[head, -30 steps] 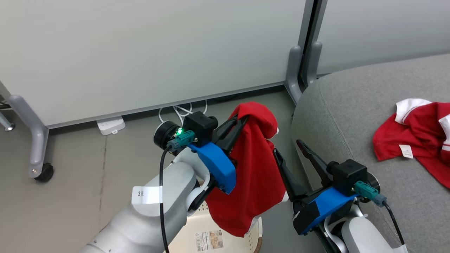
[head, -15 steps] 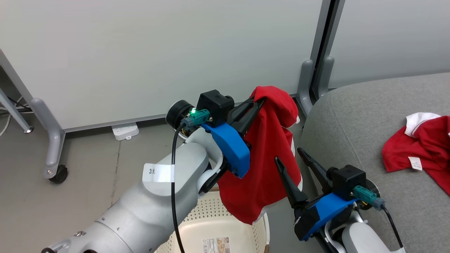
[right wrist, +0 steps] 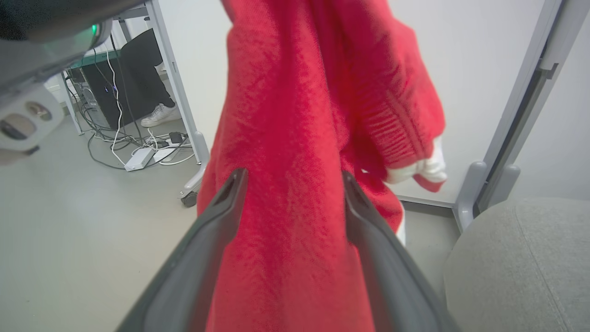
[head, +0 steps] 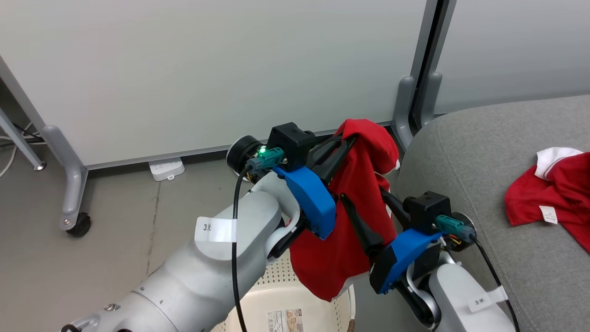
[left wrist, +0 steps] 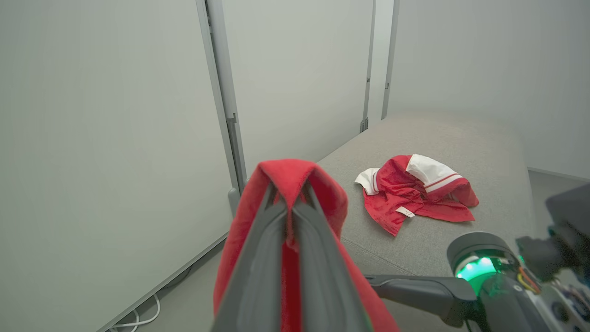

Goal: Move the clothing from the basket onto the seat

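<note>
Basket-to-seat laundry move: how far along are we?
Done: the first garment lies on the seat. In hand: the left end effector is shut on the second garment, which hangs above the basket; the right end effector, open, straddles it. Left: carry it over and release it on the seat.

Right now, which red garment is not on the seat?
The hanging garment, pinched in the shut left tool over the basket. The other garment lies crumpled on the grey seat.
</note>
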Controlling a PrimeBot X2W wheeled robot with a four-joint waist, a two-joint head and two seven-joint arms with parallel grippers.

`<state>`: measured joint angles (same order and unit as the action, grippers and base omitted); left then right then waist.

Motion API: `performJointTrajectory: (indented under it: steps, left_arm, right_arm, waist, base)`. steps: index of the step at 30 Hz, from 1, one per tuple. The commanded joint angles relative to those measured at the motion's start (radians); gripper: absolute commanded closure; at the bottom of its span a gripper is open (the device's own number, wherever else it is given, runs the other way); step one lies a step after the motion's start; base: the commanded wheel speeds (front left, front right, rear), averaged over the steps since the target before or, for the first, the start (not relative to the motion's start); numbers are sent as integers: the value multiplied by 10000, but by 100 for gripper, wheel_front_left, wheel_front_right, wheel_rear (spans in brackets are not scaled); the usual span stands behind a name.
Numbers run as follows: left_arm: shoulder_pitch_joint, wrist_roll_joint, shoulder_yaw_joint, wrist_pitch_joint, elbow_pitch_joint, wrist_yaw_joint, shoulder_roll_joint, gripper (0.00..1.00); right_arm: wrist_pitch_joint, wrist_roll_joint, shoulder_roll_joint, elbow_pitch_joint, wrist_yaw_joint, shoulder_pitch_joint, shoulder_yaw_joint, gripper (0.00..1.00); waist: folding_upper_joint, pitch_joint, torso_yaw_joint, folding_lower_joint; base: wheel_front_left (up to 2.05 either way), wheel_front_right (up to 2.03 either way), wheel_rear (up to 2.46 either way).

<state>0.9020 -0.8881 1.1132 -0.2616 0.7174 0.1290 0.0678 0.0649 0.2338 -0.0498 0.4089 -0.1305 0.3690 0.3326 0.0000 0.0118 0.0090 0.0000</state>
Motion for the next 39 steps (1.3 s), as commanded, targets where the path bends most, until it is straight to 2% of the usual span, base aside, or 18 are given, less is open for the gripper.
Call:
performJointTrajectory:
  steps: [1, 16, 17, 18, 19, 20, 29, 39]
  left_arm:
    - [71, -26, 73, -50, -39, 26, -3, 100]
    - [170, -277, 420, -50, -270, 26, -89, 100]
    - [179, -288, 426, -50, -281, 26, -92, 100]
    - [186, -314, 432, -50, -294, 26, -96, 100]
    - [186, -314, 432, -50, -294, 26, -96, 100]
    - [189, -333, 443, -50, -304, 26, -98, 100]
    - [184, -344, 395, -50, -226, 26, 6, 100]
    - [45, -326, 330, -50, -100, 26, 27, 100]
  right_arm:
    - [142, 227, -14, 393, -5, 361, 139, 0]
    - [792, 1619, -14, 3300, -5, 2487, 1717, 0]
    - [860, 1700, -14, 3467, -3, 2593, 1792, 16]
    - [906, 1808, -12, 3624, -3, 2692, 1867, 64]
    - [906, 1808, -12, 3624, -3, 2692, 1867, 64]
    - [998, 1905, -14, 3744, -5, 2751, 1949, 100]
    - [1441, 2467, -12, 4564, -3, 3108, 2573, 100]
    - [1705, 2888, -12, 4941, -3, 3261, 3028, 100]
  waist:
    - [0, -16, 34, 0]
    - [0, -140, 128, 0]
    - [0, -143, 132, 0]
    - [0, -144, 137, 0]
    - [0, -144, 137, 0]
    - [0, -142, 143, 0]
    - [0, -101, 87, 0]
    - [0, -34, -65, 0]
  base:
    - [0, 0, 0]
    - [0, 0, 0]
    - [0, 0, 0]
    - [0, 0, 0]
    - [0, 0, 0]
    - [0, 0, 0]
    - [0, 0, 0]
    - [0, 0, 0]
